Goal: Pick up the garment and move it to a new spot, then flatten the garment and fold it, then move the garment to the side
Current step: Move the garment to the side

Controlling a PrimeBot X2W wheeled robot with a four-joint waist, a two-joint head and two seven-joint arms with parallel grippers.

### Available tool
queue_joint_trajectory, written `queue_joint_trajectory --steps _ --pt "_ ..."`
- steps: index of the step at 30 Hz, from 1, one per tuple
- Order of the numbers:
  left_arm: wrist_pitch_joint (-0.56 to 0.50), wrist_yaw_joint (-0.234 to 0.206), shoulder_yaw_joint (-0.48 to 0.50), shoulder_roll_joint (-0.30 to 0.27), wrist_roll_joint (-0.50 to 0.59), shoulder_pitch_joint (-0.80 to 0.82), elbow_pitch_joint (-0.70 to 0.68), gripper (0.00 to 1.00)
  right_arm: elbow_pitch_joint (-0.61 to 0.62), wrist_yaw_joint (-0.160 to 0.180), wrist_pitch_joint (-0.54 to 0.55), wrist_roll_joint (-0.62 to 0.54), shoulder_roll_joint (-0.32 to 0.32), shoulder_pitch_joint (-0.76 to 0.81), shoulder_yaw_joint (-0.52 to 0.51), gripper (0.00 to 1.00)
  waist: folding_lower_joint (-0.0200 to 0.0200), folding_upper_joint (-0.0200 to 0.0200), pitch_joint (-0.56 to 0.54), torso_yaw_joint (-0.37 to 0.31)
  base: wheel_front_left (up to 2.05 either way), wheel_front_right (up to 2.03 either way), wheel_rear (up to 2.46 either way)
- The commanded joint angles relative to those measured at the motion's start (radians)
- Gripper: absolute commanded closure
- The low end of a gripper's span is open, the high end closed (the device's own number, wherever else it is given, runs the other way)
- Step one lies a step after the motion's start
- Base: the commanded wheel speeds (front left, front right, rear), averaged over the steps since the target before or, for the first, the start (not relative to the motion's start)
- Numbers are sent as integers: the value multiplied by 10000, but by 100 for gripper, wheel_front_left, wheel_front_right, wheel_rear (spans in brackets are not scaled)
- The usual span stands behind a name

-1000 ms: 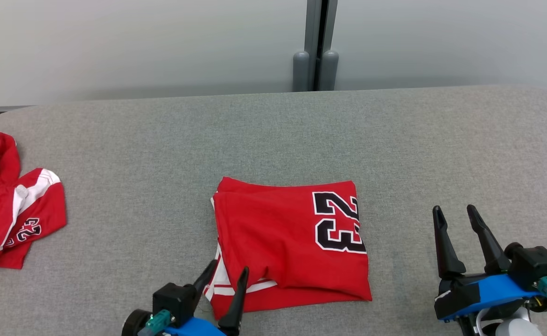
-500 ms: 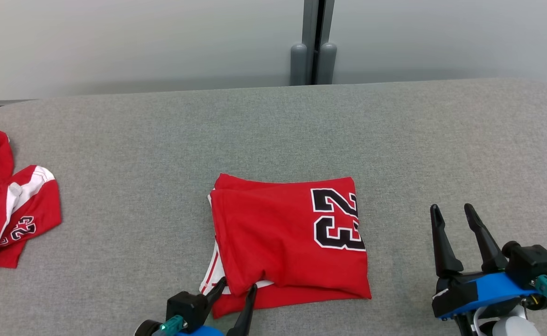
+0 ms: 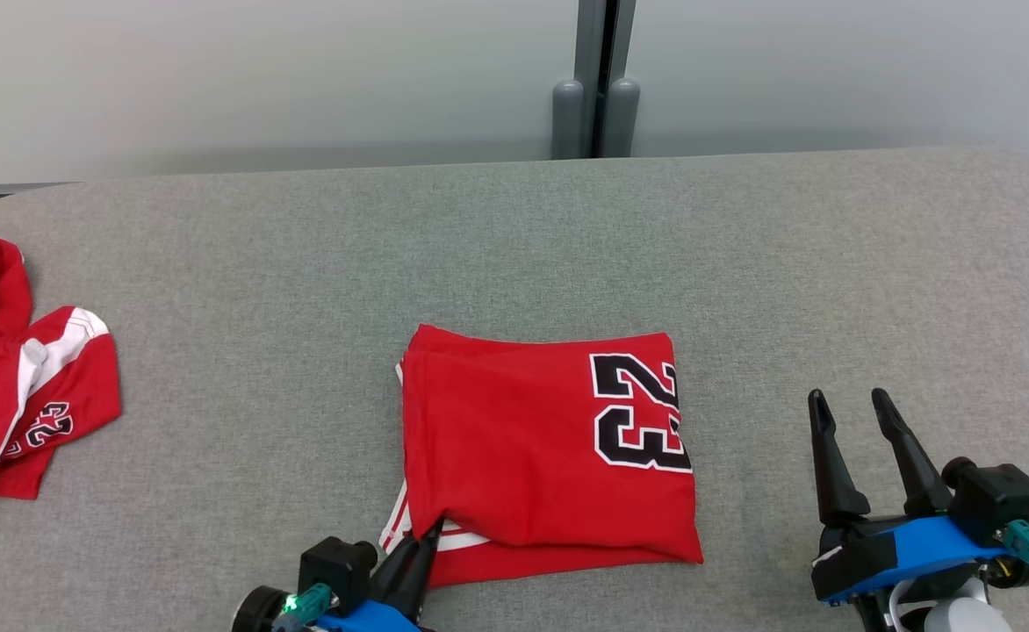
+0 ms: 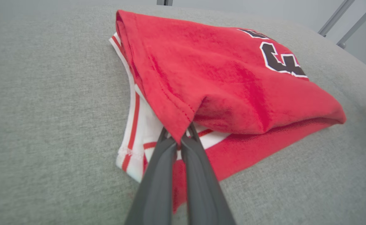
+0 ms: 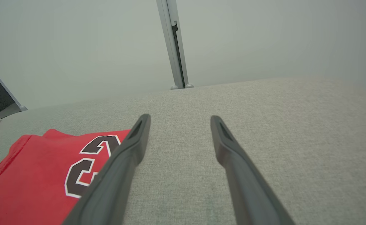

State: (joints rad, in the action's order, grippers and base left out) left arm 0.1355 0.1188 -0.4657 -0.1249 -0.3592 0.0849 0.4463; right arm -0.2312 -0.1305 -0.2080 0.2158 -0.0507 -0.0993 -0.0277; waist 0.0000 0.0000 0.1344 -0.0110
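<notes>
Garment [image 3: 550, 456]: red jersey folded into a rough rectangle, lying flat in the middle of the near half of the table; a black 23 outlined in white sits by its right edge.
Table [image 3: 304, 290]: grey cloth surface with a rounded far-left corner.
Left gripper [image 3: 427, 531]: its 2 fingers are pressed together, pinching the near-left corner of the top red layer; in the left wrist view that corner is raised a little off the layer beneath.
Garment edges: far edge straight; left edge shows stacked layers; white trim with red stripes pokes out under the pinched corner; near-right corner is a soft rounded fold.
Right gripper [image 3: 848, 397]: fingers spread wide, holding nothing, over bare table to the right of the garment and apart from it.
Second garment [image 3: 14, 386]: red with white panels and a small 23, crumpled at the table's left edge, well apart.
Open room: bare cloth behind the jersey up to the far edge, on its left towards the second garment, and on its right.
Wall [image 3: 216, 79]: pale, with a grey post [image 3: 595, 88] behind the far edge.
</notes>
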Motion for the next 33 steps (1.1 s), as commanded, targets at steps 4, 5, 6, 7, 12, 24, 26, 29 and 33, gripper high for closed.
queue_joint_trajectory --steps 4,5,6,7,12,24,26,29,33 --pt "35 -243 113 -296 105 95 -234 100 -69 -6 -83 47 3 -113 -50 0 0 0 22 55 0 0 0" --pt "4 -262 120 -352 122 65 -294 100 -92 -6 -76 40 3 -122 -59 0 0 0 27 63 0 0 0" --pt "-22 -279 128 -398 113 26 -368 100 -110 -4 -84 33 3 -130 -67 0 0 0 30 69 0 0 0" --pt "-65 -304 140 -443 96 -14 -434 100 -134 -4 -95 30 3 -137 -76 0 0 0 35 73 0 0 0" --pt "-300 -343 120 -503 -123 -280 -600 61 -278 -4 -139 59 3 -187 -38 0 0 0 51 54 0 0 0" --pt "485 -961 610 -914 -50 -578 -1125 0 -425 -5 -160 -53 1 -116 -186 0 0 0 -242 274 0 0 0" --pt "604 -1096 764 -1002 -84 -582 -1204 0 -408 -5 -143 -82 0 -110 -198 0 0 0 -293 304 0 0 0" --pt "814 -1255 1025 -1160 -147 -574 -1354 0 -358 -5 -120 -110 2 -78 -189 0 0 0 -364 326 0 0 0" --pt "1130 -1475 1408 -1245 -64 -466 -1684 0 -296 -5 -124 -113 2 -38 -126 0 0 0 -457 315 0 0 0"
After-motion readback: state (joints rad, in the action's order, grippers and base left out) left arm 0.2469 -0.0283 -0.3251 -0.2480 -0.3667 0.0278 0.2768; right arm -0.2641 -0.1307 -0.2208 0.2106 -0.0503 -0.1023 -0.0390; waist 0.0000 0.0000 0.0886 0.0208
